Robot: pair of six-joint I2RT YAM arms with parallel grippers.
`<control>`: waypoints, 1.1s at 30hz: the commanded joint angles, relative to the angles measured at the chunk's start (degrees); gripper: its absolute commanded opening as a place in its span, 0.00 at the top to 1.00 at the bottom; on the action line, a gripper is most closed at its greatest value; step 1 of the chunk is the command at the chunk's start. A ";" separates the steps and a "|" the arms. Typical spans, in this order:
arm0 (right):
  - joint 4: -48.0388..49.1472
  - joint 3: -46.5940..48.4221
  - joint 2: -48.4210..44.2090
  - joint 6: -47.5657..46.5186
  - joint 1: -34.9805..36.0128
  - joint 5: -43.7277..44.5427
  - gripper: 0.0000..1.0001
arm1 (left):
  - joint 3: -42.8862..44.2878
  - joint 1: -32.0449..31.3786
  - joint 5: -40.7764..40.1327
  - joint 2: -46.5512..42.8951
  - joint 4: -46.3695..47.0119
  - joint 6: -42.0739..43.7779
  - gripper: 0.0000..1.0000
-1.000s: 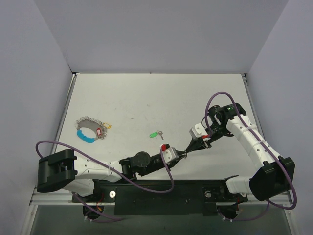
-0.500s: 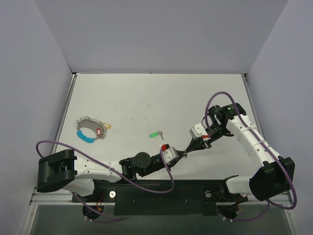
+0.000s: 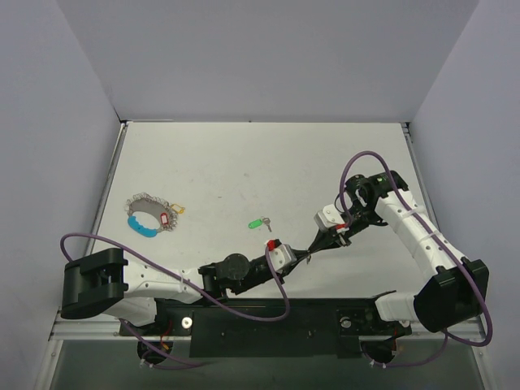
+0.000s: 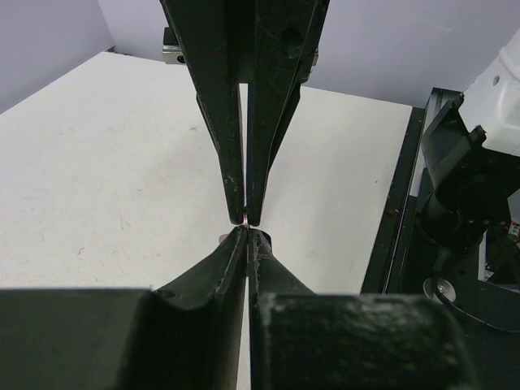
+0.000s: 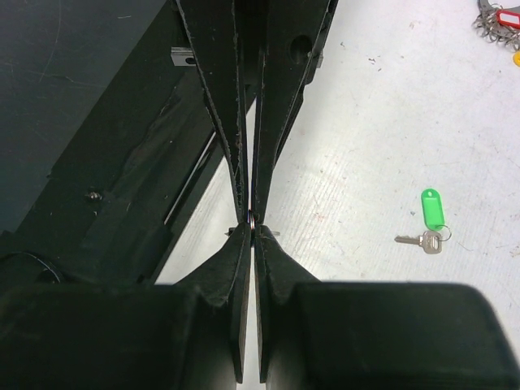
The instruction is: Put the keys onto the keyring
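White tabletop (image 3: 244,162), pale grey walls (image 3: 268,57)

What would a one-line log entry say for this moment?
left gripper and right gripper tip to tip on a small metal bit | green-tagged key loose on table | keyring untouched far left

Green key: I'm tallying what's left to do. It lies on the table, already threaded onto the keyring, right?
Not threaded. The green key lies on the table on its own, well apart from the keyring at the left. The top view shows it.
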 commanded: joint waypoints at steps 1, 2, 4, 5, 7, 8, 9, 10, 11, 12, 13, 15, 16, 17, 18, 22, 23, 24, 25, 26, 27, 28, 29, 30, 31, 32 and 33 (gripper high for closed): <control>-15.32 0.18 0.43 -0.73 0.35 -3.01 1.00 | 2.22 -0.36 -0.39 0.27 3.51 0.51 0.89; -15.33 0.26 0.52 -0.73 0.35 -3.10 1.00 | 2.31 -0.36 -0.30 0.27 3.51 0.51 0.94; -15.24 0.18 0.52 -0.64 0.35 -3.10 1.00 | 2.31 -0.36 -0.22 0.27 3.42 0.51 1.00; -15.32 0.18 0.52 -0.56 0.35 -3.10 1.00 | 2.22 -0.36 -0.22 0.27 3.24 0.42 1.00; -15.32 0.27 0.34 -0.38 0.35 -2.84 1.00 | 2.22 -0.36 -0.39 0.18 2.54 0.33 1.00; -15.24 0.44 0.43 -0.38 0.35 -2.58 1.00 | 2.57 -0.36 -1.00 0.09 1.15 -0.19 1.00; -15.24 0.35 0.34 -0.29 0.35 -2.40 0.98 | 2.75 -0.36 -1.27 -0.17 0.09 -1.24 1.00; -15.24 0.35 0.34 -0.29 0.35 -1.96 0.95 | 3.18 -0.36 -1.71 -0.52 -1.92 -1.51 1.00; -15.24 0.35 0.26 -0.20 0.35 -1.79 0.94 | 3.45 -0.36 -1.80 -0.78 -2.73 -1.95 1.00; -15.24 0.35 0.34 -0.29 0.35 -1.44 0.93 | 3.71 -0.36 -2.41 -0.96 -4.21 -1.87 1.00; -15.32 0.35 0.34 -0.20 0.44 -1.26 0.93 | 3.98 -0.36 -2.93 -1.22 -5.10 -3.52 1.00; -15.15 0.35 0.34 -0.29 0.44 -0.82 0.93 | 4.15 -0.36 -3.46 -1.84 -6.42 -3.97 1.00; -15.32 0.35 0.26 -0.29 0.53 -0.64 0.93 | 4.33 -0.36 -3.73 -1.84 -7.12 -4.06 1.00; -15.24 0.35 0.26 -0.29 0.70 -0.55 0.93 | 4.33 -0.36 -3.99 -2.10 -7.48 -4.15 1.00; -15.24 0.35 0.26 -0.20 0.88 -0.12 0.93 | 4.24 -0.36 -4.08 -2.37 -8.00 -4.24 1.00; -15.24 0.27 0.52 -0.11 1.41 0.50 0.90 | 4.15 -0.36 -4.35 -3.07 -7.92 -4.24 1.00; -15.24 0.27 0.52 -0.03 1.49 0.50 0.87 | 4.24 -0.36 -4.17 -3.24 -7.92 -4.24 1.00; -15.24 0.35 0.61 -0.11 1.49 0.41 0.85 | 4.24 -0.36 -4.08 -3.16 -8.01 -4.24 1.00; -15.24 0.44 0.69 -0.03 1.49 0.41 0.82 | 4.33 -0.36 -3.73 -3.25 -8.18 -4.24 1.00; -15.15 0.53 0.78 0.15 1.49 0.41 0.81 | 4.42 -0.36 -3.64 -3.07 -8.18 -4.24 1.00; -15.15 0.70 0.87 0.24 1.49 0.50 0.79 | 4.51 -0.36 -3.12 -3.07 -8.36 -4.15 1.00; -15.15 0.97 0.87 0.41 1.41 0.50 0.78 | 4.68 -0.36 -3.03 -2.98 -8.53 -4.15 1.00; -15.24 1.14 1.13 0.59 1.41 0.59 0.77 | 4.86 -0.36 -2.51 -3.07 -9.06 -4.15 1.00; -15.24 1.49 1.40 0.76 1.41 0.68 0.76 | 5.12 -0.36 -2.24 -3.07 -9.32 -4.15 1.00; -15.32 1.93 1.40 0.85 1.41 0.94 0.76 | 5.38 -0.36 -1.98 -3.07 -10.11 -4.15 1.00; -15.24 2.02 1.57 0.85 1.41 0.94 0.76 | 5.47 -0.36 -1.80 -2.98 -10.47 -4.07 1.00; -15.24 2.20 1.66 0.94 1.49 1.03 0.76 | 5.56 -0.28 -1.62 -3.16 -10.73 -4.06 1.00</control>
